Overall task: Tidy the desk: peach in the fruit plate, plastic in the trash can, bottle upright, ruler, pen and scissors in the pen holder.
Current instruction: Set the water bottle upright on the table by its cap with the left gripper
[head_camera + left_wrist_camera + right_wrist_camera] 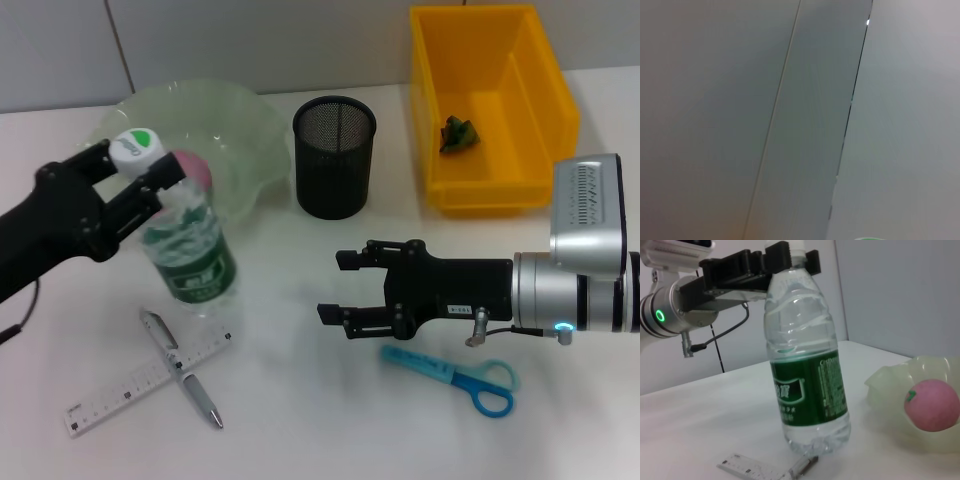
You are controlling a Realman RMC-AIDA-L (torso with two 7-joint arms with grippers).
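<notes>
Left black gripper clamps the neck of a clear plastic water bottle with green label, print unreadable, standing upright | pink peach in pale green plate | white ruler, silver pen crossed | black mesh holder | right gripper wide open, empty | blue scissors.

The clear plastic water bottle held at its neck by the left gripper carries a green label with white lettering too blurred to read; the white ruler's markings are likewise illegible.
</notes>
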